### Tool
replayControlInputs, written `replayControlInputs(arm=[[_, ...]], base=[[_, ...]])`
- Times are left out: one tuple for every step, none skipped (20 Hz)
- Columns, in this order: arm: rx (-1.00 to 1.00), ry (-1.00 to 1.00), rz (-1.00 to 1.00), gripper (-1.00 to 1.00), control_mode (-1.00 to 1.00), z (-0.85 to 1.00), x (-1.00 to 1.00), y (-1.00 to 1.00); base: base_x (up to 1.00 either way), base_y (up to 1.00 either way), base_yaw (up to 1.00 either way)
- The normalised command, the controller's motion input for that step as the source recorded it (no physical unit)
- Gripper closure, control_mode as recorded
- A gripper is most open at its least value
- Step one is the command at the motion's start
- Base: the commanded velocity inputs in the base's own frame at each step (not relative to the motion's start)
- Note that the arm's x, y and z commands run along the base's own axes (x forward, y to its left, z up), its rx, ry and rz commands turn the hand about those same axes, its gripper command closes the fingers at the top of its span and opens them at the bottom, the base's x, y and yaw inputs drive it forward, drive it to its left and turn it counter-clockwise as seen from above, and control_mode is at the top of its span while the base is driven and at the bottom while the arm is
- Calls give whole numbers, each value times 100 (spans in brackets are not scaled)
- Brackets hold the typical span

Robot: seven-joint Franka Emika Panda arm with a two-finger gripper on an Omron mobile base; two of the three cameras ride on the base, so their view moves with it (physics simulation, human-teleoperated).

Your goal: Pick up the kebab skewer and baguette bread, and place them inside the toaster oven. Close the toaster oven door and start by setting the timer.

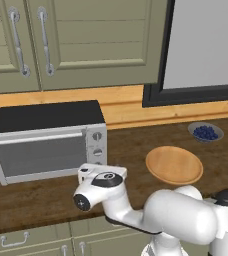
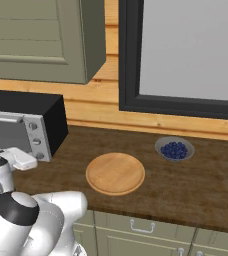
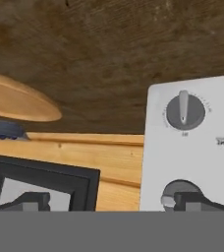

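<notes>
Hand view: gripper jaws spread wide, facing toaster oven knob panel, door shut, likely lined up for timer.

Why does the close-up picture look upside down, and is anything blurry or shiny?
Hand view: flipped, the counter overhead, the toaster oven knobs sharp but pixelated. Left base view: even flat light, no glare on the toaster oven door. Right base view: soft shadow under the wooden plate.
</notes>
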Motion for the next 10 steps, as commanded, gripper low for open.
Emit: replayControlInputs(arm=[[0, 0, 10, -100, -100, -32, 0, 12], [0, 0, 11, -100, -100, -31, 0, 9], [0, 0, 11, -100, -100, -29, 0, 14], [0, 0, 11, -100, -100, -20, 0, 15], [1, 0, 10, -100, -100, -9, 0, 16], [1, 0, 9, -100, -100, -9, 1, 16], [0, 1, 8, -100, -100, -13, 8, 19], [0, 0, 8, -100, -100, -16, 10, 15], [0, 0, 7, -100, -100, -15, 20, 6], [0, 0, 7, -100, -100, -8, 35, 0]], base=[[0, 0, 0], [0, 0, 0], [0, 0, 0], [0, 0, 0], [0, 0, 0], [0, 0, 0], [0, 0, 0], [0, 0, 0], [0, 0, 0], [0, 0, 0]])
